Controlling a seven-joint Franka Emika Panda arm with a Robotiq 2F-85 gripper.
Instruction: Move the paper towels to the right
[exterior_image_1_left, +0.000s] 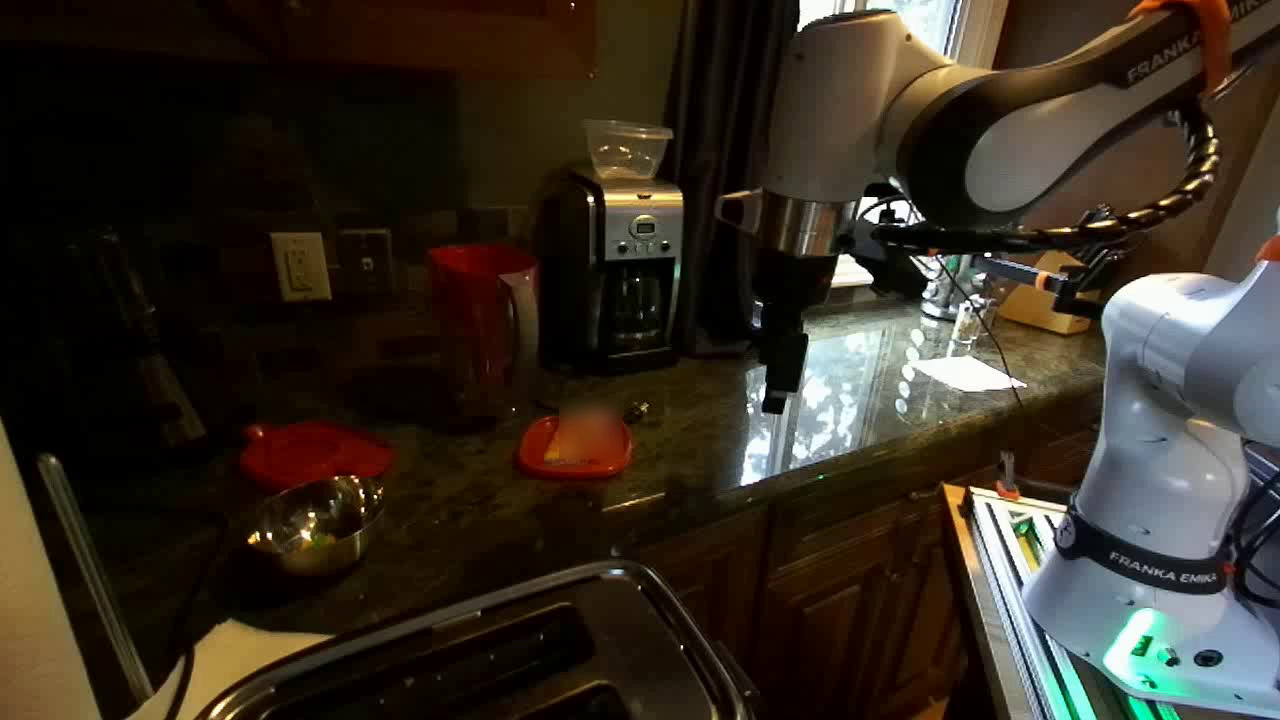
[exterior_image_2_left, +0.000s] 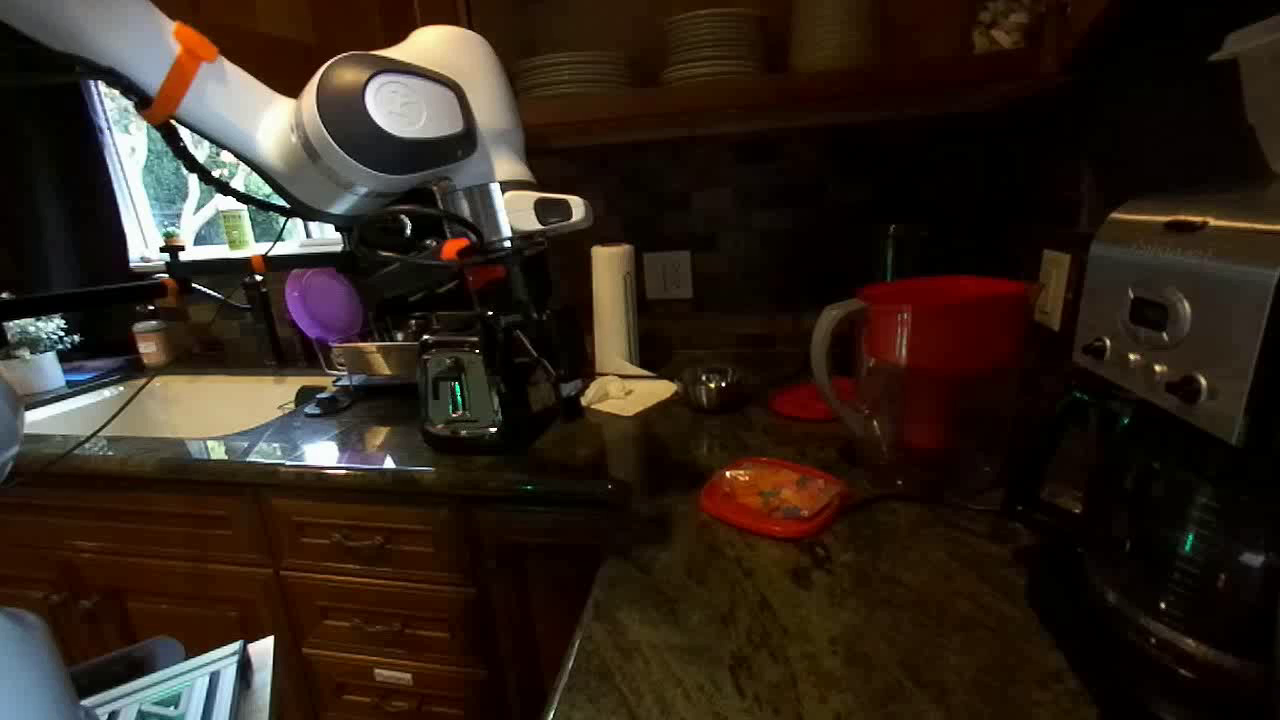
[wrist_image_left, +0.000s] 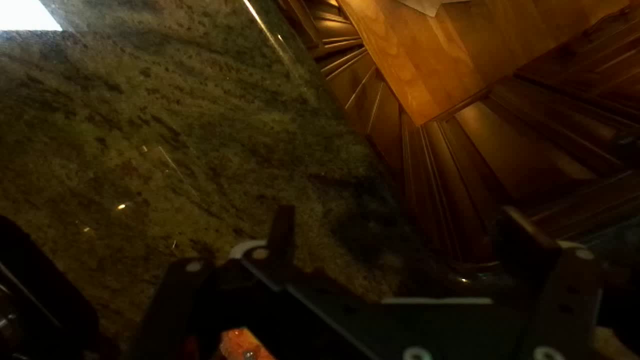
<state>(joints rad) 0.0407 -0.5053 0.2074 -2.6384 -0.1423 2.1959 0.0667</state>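
The paper towels (exterior_image_2_left: 614, 305) are an upright white roll at the back of the counter in an exterior view, with a loose sheet at the foot. A pale upright surface (exterior_image_1_left: 30, 600) at the left edge of an exterior view may be the roll's side; I cannot tell. My gripper (exterior_image_1_left: 785, 385) points down above the counter, right of the coffee maker in that view and well apart from the roll. In the wrist view the fingers (wrist_image_left: 400, 232) are wide apart with nothing between them. The roll is out of the wrist view.
A toaster (exterior_image_1_left: 480, 650), metal bowl (exterior_image_1_left: 318, 525), red lid (exterior_image_1_left: 315, 452), red-rimmed dish (exterior_image_1_left: 575, 455), red pitcher (exterior_image_1_left: 480, 320) and coffee maker (exterior_image_1_left: 640, 270) stand on the counter. A clear tub (exterior_image_1_left: 628, 148) sits on the coffee maker. The counter's front edge (wrist_image_left: 300, 75) crosses the wrist view.
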